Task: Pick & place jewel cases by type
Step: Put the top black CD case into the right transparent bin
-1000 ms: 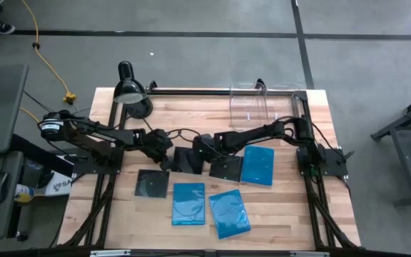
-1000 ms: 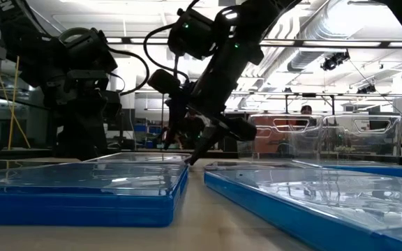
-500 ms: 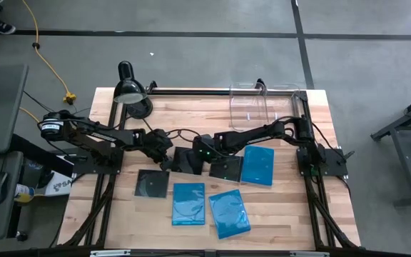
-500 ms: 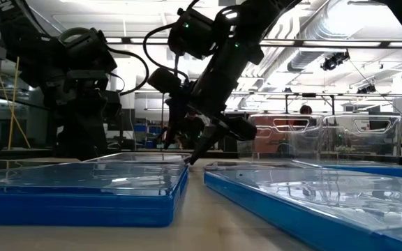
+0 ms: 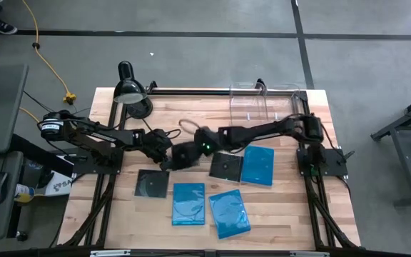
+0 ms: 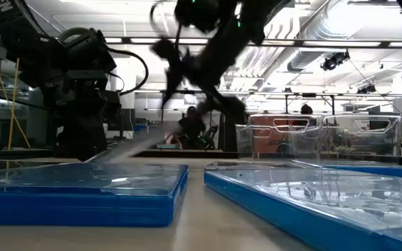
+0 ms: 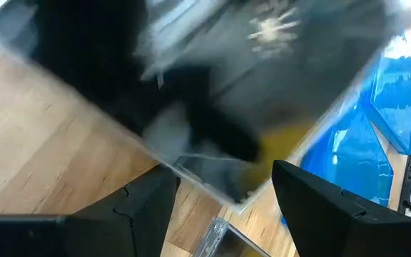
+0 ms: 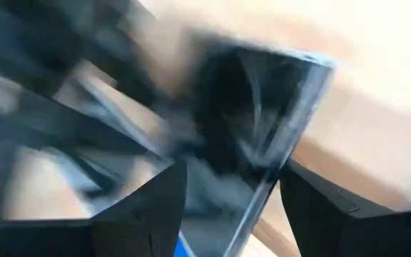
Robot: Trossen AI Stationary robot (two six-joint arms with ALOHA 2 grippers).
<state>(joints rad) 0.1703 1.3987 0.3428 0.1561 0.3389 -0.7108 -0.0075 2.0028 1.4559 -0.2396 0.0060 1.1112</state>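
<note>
One black jewel case (image 5: 179, 157) stands tipped up at the table's middle, between my two grippers. My left gripper (image 5: 164, 151) is open on its left, and in the left wrist view the case (image 7: 262, 86) fills the picture just ahead of the fingers. My right gripper (image 5: 190, 151) is open at its right side, with the case's edge (image 8: 262, 178) between its fingers. Two other black cases (image 5: 152, 183) (image 5: 226, 166) and three blue cases (image 5: 257, 165) (image 5: 188, 203) (image 5: 229, 213) lie flat on the wood. My left gripper has the tipped case's low corner (image 7: 227, 193) between its open fingers; whether a finger touches it I cannot tell. My right gripper has the case's raised edge (image 8: 262, 178) between its open fingers, coming from the table's right. Blur hides which finger touches. The case is tilted, its left side low.
Two clear plastic bins (image 5: 262, 103) stand at the far right of the table, and a black desk lamp (image 5: 130, 89) at the far left. Two blue cases (image 6: 75, 188) (image 6: 313, 202) lie close to the near edge. A person (image 6: 306, 109) shows in the room behind.
My right gripper has moved quickly toward the table's left and upward. The black case between the grippers, flat on the wood before, is now tipped up on its left side with its right side raised. My left arm has kept still.
</note>
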